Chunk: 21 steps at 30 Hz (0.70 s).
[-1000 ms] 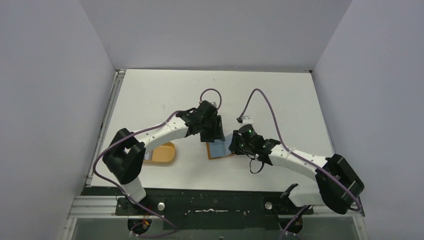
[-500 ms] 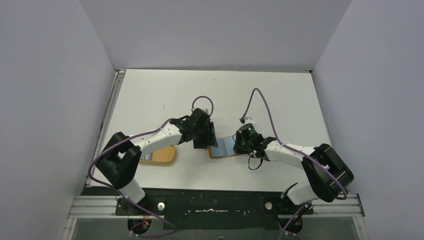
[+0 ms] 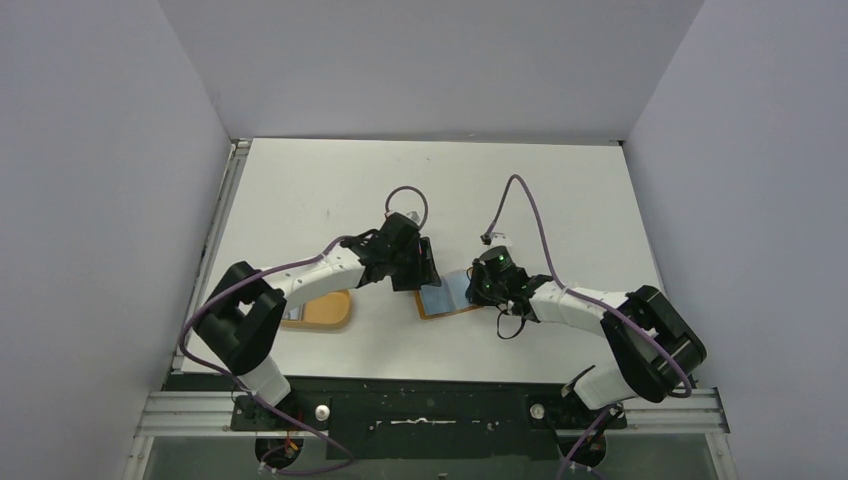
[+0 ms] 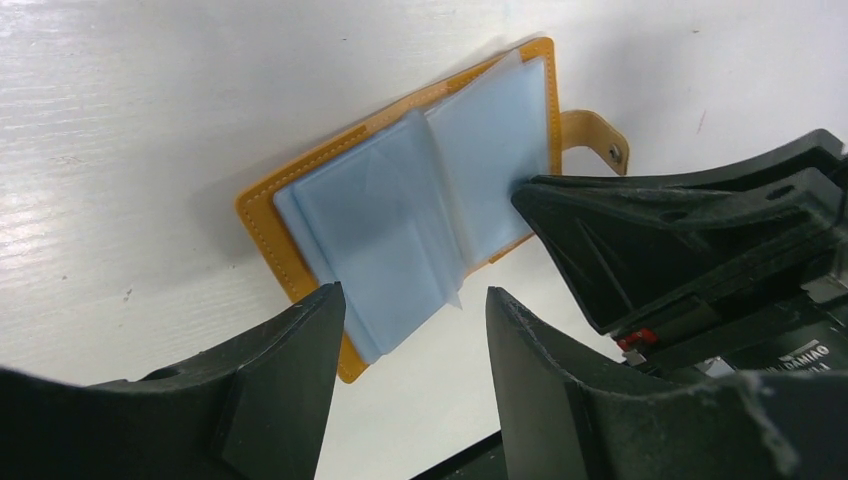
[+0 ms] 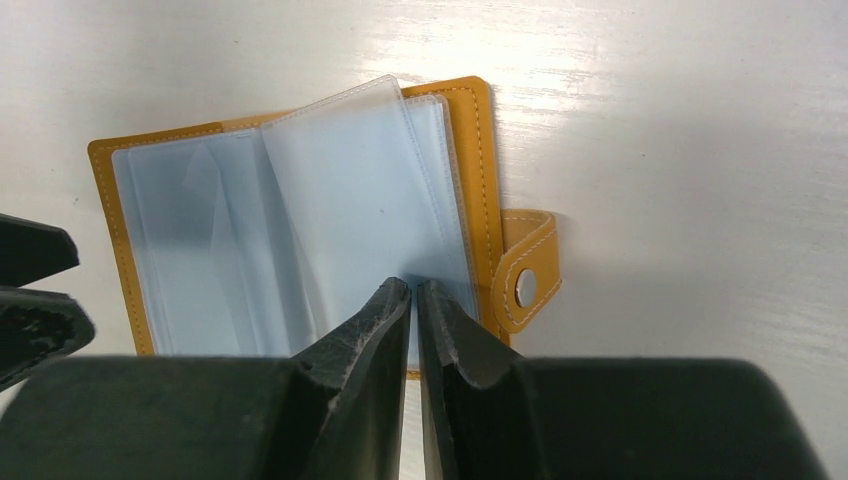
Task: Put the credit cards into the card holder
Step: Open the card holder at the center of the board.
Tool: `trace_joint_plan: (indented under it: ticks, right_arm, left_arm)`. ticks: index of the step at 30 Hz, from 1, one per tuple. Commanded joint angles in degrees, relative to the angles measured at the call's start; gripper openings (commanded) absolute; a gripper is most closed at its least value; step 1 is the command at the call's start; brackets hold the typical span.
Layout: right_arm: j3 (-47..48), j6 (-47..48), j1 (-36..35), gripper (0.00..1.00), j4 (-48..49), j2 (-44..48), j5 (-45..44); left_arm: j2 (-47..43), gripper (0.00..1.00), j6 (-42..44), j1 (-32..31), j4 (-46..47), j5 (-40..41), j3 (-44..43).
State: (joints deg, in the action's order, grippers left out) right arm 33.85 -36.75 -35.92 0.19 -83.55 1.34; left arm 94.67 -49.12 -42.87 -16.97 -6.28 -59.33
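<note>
Near the left end of the worktop's near edge an orange tray (image 3: 322,308) is seen, where something pale that may be one of the cards (image 3: 292,316) is mostly hidden under the left arm, which is stretched from its base toward the middle of the worktop. The left gripper (image 4: 410,312) is held open and empty, its fingers poised over the left half of the card holder (image 4: 400,215). The holder is laid open flat at the middle of the worktop, close to the near edge, with its clear sleeves fanned upward and its tab (image 5: 525,272) at the right. The right gripper (image 5: 413,292) is closed to a slit at the near edge of the sleeves (whether a sleeve is actually pinched cannot be told), and the right arm is reached in low from the right. The step in hand is judged to be opening a sleeve; next, a card would have to be fetched and slid in.
</note>
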Motion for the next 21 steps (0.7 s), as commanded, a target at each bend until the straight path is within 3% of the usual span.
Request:
trace_joint_plan:
  ticks: [1,21]
  right_arm:
    - [-1.5,0.5,0.8,0.12,-0.7,-1.9,-1.8]
    - [-1.3,0.5,1.6,0.12,0.9,-2.5,1.0]
  left_arm:
    - [1.8,0.52,-0.4,0.4,2.1,-0.4,-1.2]
    - [7.1,0.52,-1.9,0.7,2.1,-3.0,-2.2]
